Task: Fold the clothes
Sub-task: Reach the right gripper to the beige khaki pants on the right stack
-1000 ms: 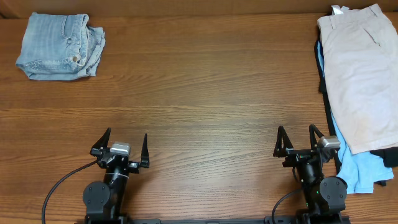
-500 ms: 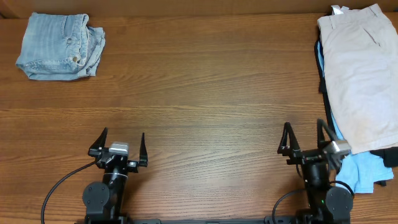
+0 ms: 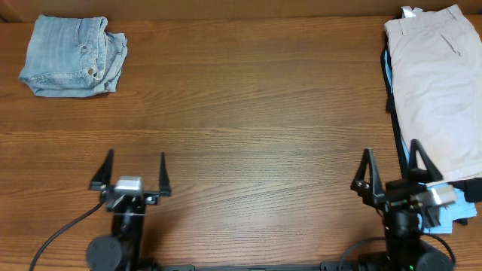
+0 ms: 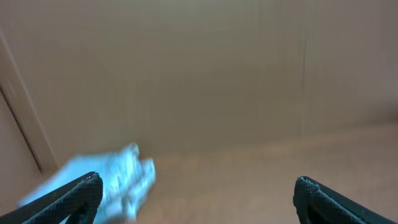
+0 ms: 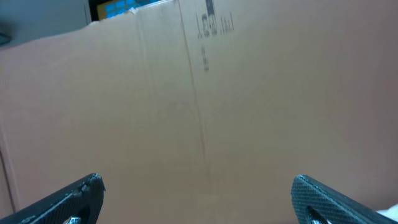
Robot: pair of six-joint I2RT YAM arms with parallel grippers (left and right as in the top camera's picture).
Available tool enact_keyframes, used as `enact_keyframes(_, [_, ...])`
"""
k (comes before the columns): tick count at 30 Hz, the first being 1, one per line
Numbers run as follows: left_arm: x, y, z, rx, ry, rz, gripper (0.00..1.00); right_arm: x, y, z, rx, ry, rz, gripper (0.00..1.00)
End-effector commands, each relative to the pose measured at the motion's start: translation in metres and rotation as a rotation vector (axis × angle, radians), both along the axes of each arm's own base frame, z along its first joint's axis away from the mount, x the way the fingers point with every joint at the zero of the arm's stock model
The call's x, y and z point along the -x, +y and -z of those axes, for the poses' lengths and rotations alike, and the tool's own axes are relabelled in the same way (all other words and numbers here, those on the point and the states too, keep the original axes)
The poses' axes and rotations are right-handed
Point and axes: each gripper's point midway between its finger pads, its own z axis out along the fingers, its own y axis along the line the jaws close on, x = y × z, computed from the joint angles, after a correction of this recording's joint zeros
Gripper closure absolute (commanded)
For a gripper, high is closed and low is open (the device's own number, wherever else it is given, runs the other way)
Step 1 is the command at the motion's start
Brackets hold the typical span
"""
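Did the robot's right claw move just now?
Yes. The right gripper slid sideways toward the beige shorts, which stayed put. In the overhead view its outer finger now reaches their edge.

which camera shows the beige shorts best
Overhead: the beige shorts lie spread out at the table's right edge, waistband at the far end. Neither wrist view shows them well: the left sees a blurred blue bundle, the right only cardboard and a bit of the shorts.

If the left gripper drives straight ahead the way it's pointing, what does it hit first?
Probably the cardboard wall: it fills the centre ahead of the left gripper. The denim shorts lie left of that line. Depth is unclear.
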Motion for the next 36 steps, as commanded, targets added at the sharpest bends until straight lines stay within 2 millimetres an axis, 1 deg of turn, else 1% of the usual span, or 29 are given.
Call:
enact_keyframes(1, [0.014,0.002,-0.045,0.021,-0.068,-0.006,0.00,0.017,-0.002,-0.034,0.047,-0.047,0.028,0.00])
enact_keyframes(2, [0.015,0.001,-0.052,0.021,-0.056,-0.003,0.00,0.019,-0.002,-0.039,0.050,-0.031,0.028,0.00])
enact_keyframes(4, [0.013,-0.001,-0.060,0.019,-0.013,0.008,0.00,0.019,-0.002,-0.045,0.069,0.000,0.034,0.00])
enact_keyframes(9, [-0.006,-0.011,-0.077,-0.002,0.157,0.068,0.00,0.009,-0.002,-0.063,0.080,0.122,0.037,0.00])
enact_keyframes(12, [-0.022,-0.016,-0.089,-0.007,0.261,0.098,0.00,-0.005,-0.003,-0.067,0.090,0.244,0.044,0.00])
enact_keyframes(14, [-0.034,-0.017,-0.095,-0.003,0.336,0.101,0.00,-0.018,-0.003,-0.064,0.100,0.344,0.048,0.00])
enact_keyframes(16, [-0.046,-0.017,-0.097,-0.007,0.420,0.106,0.00,-0.033,-0.001,-0.059,0.113,0.448,0.044,0.00])
enact_keyframes(18, [-0.057,-0.016,-0.093,-0.025,0.511,0.105,0.00,-0.049,0.000,-0.051,0.125,0.551,0.040,0.00])
enact_keyframes(22, [-0.081,-0.014,-0.069,-0.052,0.690,0.106,0.00,-0.083,0.004,-0.033,0.148,0.739,0.033,0.00])
enact_keyframes(24, [-0.096,-0.015,-0.050,-0.049,0.765,0.112,0.00,-0.101,0.003,-0.020,0.157,0.813,0.042,0.00])
enact_keyframes(27, [-0.114,-0.016,-0.012,-0.058,0.869,0.121,0.00,-0.128,0.005,0.001,0.164,0.878,0.044,0.00])
enact_keyframes(29, [-0.125,-0.016,0.013,-0.064,0.942,0.127,0.00,-0.144,0.007,0.018,0.171,0.927,0.042,0.00])
enact_keyframes(31, [-0.138,-0.016,0.037,-0.056,1.002,0.133,0.00,-0.158,0.008,0.043,0.180,1.000,0.039,0.00])
enact_keyframes(33, [-0.149,-0.017,0.060,-0.049,1.059,0.142,0.00,-0.168,0.009,0.066,0.188,1.068,0.037,0.00])
enact_keyframes(34, [-0.153,-0.019,0.075,-0.041,1.097,0.158,0.00,-0.173,0.009,0.080,0.193,1.107,0.038,0.00])
enact_keyframes(36, [-0.157,-0.026,0.094,-0.021,1.143,0.196,0.00,-0.181,0.005,0.097,0.193,1.152,0.049,0.00])
